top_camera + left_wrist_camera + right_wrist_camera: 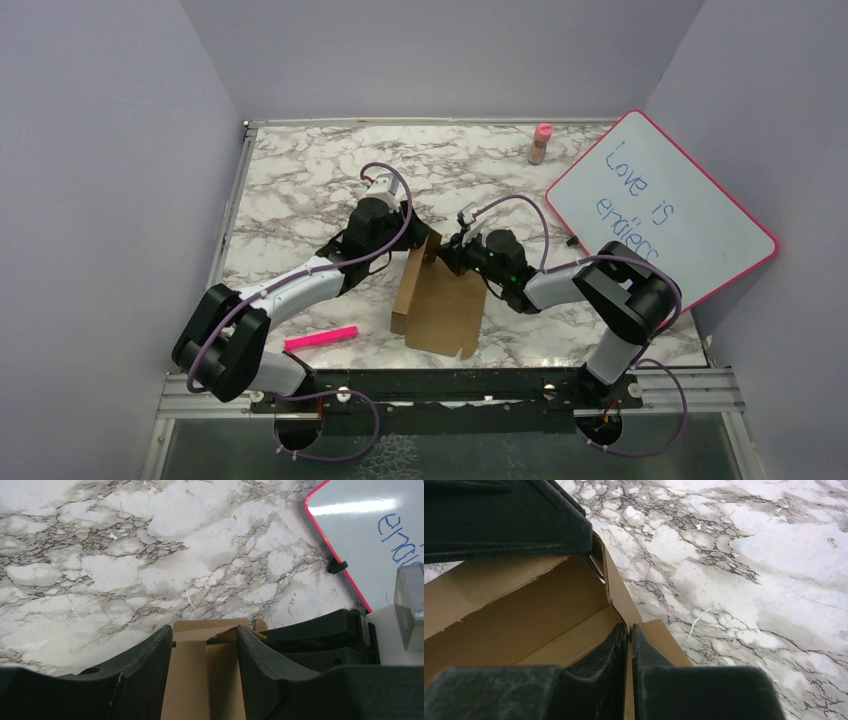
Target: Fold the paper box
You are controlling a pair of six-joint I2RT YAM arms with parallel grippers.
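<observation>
While one pincer pinches a raised wall, the brown paper box [440,300] stands half-folded, flaps up.

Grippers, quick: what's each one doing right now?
Left gripper: closing on the box.
Right gripper: shut on a box flap.

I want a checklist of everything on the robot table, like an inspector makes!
Surface: marble-pattern table, bare at far left.
Job's things: paper box, brown, partly folded, one wall raised.
Clutter: pink marker; small pink-capped bottle; whiteboard reading "Love is endless".
Grippers: left gripper straddles a box panel; right gripper pinches a box wall.
Cables: purple cables loop along both arms.
Surroundings: lavender walls.
</observation>
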